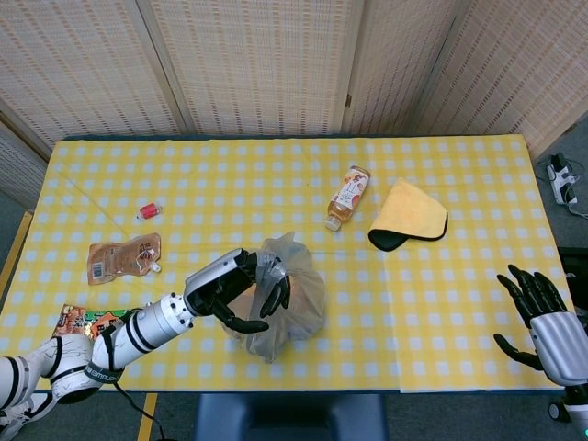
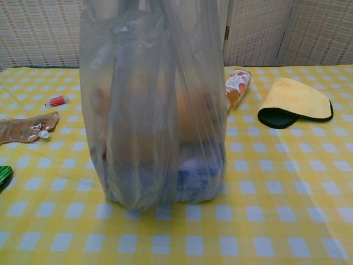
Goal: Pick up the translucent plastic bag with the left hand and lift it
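Observation:
The translucent plastic bag (image 1: 287, 299) (image 2: 154, 110) hangs stretched tall, with orange and blue items dimly showing through its film. In the head view my left hand (image 1: 230, 292) grips the gathered top of the bag from the left, fingers curled into the plastic. In the chest view the bag fills the middle and its bottom sits at or just above the tablecloth; the left hand is above the frame there. My right hand (image 1: 537, 317) is held open above the table's front right corner, far from the bag.
On the yellow checked tablecloth (image 1: 441, 276) lie a drink bottle (image 1: 347, 196) (image 2: 236, 88), a folded yellow cloth (image 1: 410, 214) (image 2: 295, 102), a brown pouch (image 1: 123, 257) (image 2: 25, 128), a small red item (image 1: 148, 211) (image 2: 57, 100), and a colourful packet (image 1: 83, 322) at the front left.

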Motion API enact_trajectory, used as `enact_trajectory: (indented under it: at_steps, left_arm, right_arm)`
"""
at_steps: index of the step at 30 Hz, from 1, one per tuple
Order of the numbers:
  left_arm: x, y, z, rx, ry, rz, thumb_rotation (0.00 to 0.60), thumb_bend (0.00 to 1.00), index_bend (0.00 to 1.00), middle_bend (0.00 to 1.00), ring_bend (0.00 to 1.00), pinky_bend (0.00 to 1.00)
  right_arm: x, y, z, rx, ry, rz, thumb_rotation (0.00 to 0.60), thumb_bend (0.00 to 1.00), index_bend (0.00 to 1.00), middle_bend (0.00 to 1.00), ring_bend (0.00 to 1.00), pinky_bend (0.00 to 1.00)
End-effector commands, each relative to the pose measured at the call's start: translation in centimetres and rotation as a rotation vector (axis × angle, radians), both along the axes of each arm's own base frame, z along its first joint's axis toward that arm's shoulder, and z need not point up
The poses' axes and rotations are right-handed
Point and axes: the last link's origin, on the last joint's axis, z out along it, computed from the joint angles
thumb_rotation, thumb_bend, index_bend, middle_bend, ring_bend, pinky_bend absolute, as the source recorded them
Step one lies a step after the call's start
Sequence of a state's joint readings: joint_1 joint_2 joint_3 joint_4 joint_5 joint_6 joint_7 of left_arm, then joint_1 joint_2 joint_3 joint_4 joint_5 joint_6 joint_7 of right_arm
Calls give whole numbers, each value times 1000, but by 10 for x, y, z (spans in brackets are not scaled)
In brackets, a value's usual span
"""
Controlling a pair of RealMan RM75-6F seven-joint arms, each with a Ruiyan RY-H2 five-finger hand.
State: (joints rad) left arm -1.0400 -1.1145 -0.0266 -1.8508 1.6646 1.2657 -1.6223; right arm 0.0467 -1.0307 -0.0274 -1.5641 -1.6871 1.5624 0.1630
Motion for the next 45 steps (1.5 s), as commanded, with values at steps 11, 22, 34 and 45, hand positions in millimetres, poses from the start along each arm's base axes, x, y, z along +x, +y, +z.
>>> enact_trajectory:
  at_steps: [11, 22, 34, 45]
  left_arm:
    - [-1, -1, 6, 102, 45, 199, 600, 777, 717, 997, 879, 1000]
    - [-1, -1, 17, 100, 69, 276, 600, 780, 725, 1000, 905, 1000]
    - [38, 19, 87, 129, -22, 379, 600, 782, 732, 1000, 928, 1000]
    - [82, 29, 142, 219, -25, 414, 600, 782, 735, 1000, 929, 1000]
  right_arm:
    - [0, -2, -1, 9, 2, 1, 600, 293, 0, 0, 0, 0]
    - [3, -5, -5, 26, 4, 8, 600, 293, 0, 0, 0, 0]
    - [1, 0, 2, 7, -13, 13, 600, 293, 0, 0, 0, 0]
    - [1, -1, 3, 1, -19, 8, 600, 293, 0, 0, 0, 0]
